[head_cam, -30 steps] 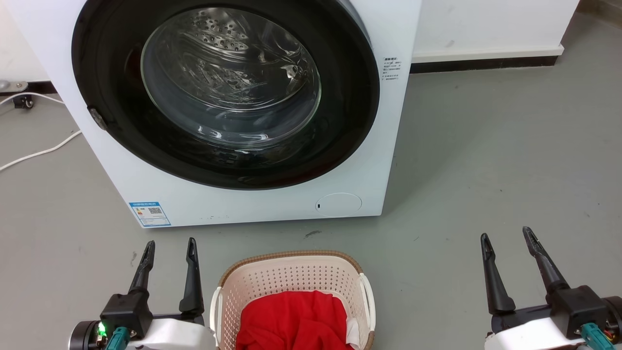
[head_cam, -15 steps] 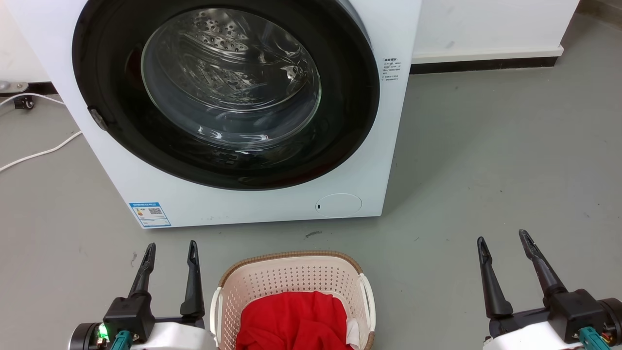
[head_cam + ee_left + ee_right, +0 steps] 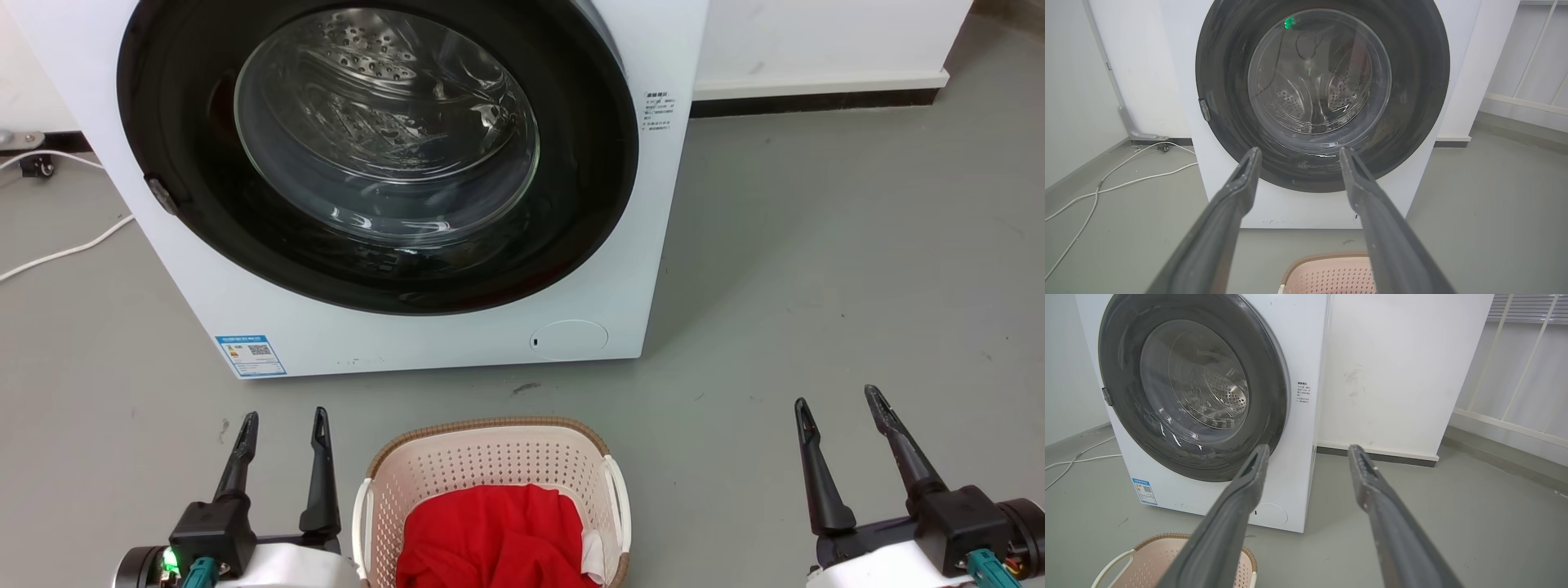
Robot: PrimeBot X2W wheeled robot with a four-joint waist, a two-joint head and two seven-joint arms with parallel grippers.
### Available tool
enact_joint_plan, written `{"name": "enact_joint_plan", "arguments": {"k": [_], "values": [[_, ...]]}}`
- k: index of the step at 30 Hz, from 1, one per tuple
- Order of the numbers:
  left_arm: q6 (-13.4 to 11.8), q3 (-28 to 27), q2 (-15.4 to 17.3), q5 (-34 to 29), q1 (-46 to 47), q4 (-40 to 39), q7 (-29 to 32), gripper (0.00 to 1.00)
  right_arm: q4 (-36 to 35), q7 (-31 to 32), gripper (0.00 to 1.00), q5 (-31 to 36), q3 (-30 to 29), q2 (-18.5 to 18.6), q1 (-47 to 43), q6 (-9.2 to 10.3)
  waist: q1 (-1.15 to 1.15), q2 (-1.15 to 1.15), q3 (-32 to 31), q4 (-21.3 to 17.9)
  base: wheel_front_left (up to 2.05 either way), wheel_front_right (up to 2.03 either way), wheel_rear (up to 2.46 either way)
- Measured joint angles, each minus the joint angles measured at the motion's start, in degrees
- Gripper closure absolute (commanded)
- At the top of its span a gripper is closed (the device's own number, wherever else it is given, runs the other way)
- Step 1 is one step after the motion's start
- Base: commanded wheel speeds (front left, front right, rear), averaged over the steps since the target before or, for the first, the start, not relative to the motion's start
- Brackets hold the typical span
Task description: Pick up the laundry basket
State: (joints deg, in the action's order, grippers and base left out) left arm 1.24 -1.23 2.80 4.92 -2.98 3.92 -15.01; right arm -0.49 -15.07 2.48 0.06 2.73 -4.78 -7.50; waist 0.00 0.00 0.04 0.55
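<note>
The basket (image 3: 490, 457) sits on the floor (image 3: 816, 286) at the bottom middle of the head view, in front of the washer (image 3: 645, 245), with a strip of bare floor between them. Its brown rim curves round the far end and a white handle runs down each side. A red cloth (image 3: 490, 535) fills the near part of it, with a bit of white cloth (image 3: 593, 557) at its right edge. The left end effector (image 3: 284, 415) hangs well above the basket's height, off to its left, its two fingers apart and pointing toward the washer. The right end effector (image 3: 837, 397) is well apart from the basket, over the floor on the right, its fingers likewise spread and holding nothing. The washer's round door (image 3: 384, 131) is closed, the steel drum showing through the glass. A blue label (image 3: 251, 355) is stuck at its lower left corner and a round flap (image 3: 569, 341) sits at its lower right. A white cable (image 3: 65, 253) lies on the floor left of the washer, and a white wall (image 3: 816, 41) stands behind
</note>
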Motion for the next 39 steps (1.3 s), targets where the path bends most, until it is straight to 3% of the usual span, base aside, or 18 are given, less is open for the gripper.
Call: {"name": "enact_joint_plan", "arguments": {"k": [7,12,19,29,39], "values": [[0.9,-1.8,0.0,1.5,2.1,3.3,-0.1,0.0,2.2,0.0,0.0,-0.5,2.8,0.1,2.3,0.0,0.0,0.0,1.6,0.0,0.0,0.0,0.0],[2.9,-3.9,0.3,1.3,8.0,9.9,-0.1,0.0,8.7,0.0,0.0,0.1,6.4,0.1,8.5,-0.02,0.0,0.0,5.1,0.1,0.0,0.0,0.0],[5.3,-4.7,3.1,0.9,18.1,21.3,-0.1,0.0,20.3,0.0,0.0,1.2,10.6,0.1,20.6,-0.02,0.01,0.0,12.6,-0.2,0.0,0.0,0.0],[6.1,-1.7,6.3,2.8,33.9,40.7,-0.1,0.0,37.1,0.0,0.0,2.1,15.6,0.1,35.9,-0.02,0.02,0.0,24.8,0.4,0.0,0.0,0.0],[6.2,3.9,8.6,5.8,43.9,55.1,-0.1,0.0,54.5,0.0,0.0,2.7,19.0,0.1,48.0,-0.02,0.01,0.0,35.2,1.2,0.0,0.0,0.0]]}}
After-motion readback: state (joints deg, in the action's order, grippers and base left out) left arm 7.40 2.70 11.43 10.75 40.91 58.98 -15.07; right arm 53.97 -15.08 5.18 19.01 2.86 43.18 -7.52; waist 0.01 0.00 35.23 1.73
